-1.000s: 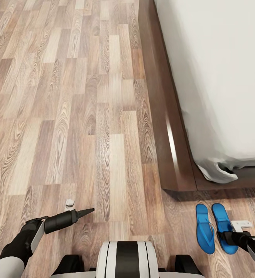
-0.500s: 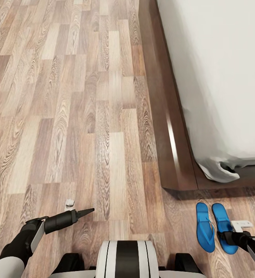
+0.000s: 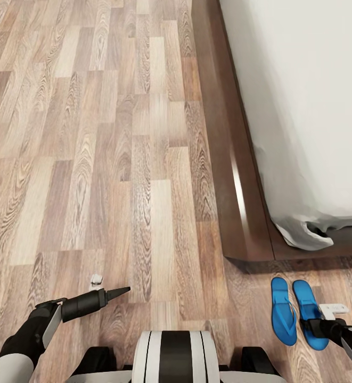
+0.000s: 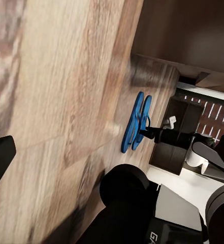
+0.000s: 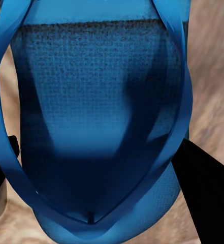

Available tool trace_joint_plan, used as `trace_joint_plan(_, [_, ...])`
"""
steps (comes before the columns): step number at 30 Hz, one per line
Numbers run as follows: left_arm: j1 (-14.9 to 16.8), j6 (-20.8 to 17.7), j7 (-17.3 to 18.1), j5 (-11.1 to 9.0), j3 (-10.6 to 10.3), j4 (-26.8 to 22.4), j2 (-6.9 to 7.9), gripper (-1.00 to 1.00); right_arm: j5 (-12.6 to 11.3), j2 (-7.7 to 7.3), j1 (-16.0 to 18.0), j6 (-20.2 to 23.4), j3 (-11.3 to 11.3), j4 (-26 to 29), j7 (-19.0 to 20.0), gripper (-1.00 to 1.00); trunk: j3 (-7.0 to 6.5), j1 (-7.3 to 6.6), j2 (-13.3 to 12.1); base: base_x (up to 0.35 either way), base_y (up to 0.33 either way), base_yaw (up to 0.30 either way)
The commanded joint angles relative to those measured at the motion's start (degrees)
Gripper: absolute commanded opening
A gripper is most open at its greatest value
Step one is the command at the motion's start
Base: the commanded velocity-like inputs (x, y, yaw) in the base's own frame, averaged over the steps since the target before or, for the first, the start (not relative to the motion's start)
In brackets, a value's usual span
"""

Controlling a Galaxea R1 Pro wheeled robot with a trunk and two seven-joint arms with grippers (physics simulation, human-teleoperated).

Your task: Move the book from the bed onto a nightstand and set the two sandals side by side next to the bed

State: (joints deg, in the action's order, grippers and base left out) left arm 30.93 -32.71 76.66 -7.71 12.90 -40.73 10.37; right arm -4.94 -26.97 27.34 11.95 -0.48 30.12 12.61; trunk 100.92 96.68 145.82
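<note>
Meanwhile the left sandal and bed [image 3: 234,175] stayed put; camera shifted.

A wood-plank floor [image 3: 90,159] spreads from 6 o'clock round through 9 to 12 o'clock in the head view. Its boards run along the 6-to-12 line in mixed pale tan, grey-brown and darker brown, with heavy grain. In the left wrist view, a reddish-brown panel with white slats [image 4: 213,114] stands beyond the floor.
</note>
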Motion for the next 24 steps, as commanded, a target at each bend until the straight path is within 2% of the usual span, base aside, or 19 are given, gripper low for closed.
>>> trace_joint_plan(1, [0.0,-0.6,0.2,-0.1,0.0,0.0,0.00,1.00,-0.5,-0.01,0.0,0.4,0.0,0.1,0.1,-1.00,0.03,-0.01,0.0,0.000,0.000,0.000])
trace_joint_plan(5, [0.0,-0.6,0.2,-0.1,0.0,0.0,0.00,1.00,-0.5,-0.01,0.0,0.4,0.0,0.1,0.1,-1.00,0.03,-0.01,0.0,0.000,0.000,0.000])
trace_joint_plan(9, [0.0,-0.6,0.2,-0.1,0.0,0.0,0.00,1.00,-0.5,-0.01,0.0,0.4,0.0,0.1,0.1,-1.00,0.91,0.10,0.1,0.000,0.000,0.000])
trace_joint_plan(24, [0.0,-0.6,0.2,-0.1,0.0,0.0,0.00,1.00,-0.5,-0.01,0.0,0.4,0.0,0.1,0.1,-1.00,0.91,0.10,0.1,0.000,0.000,0.000])
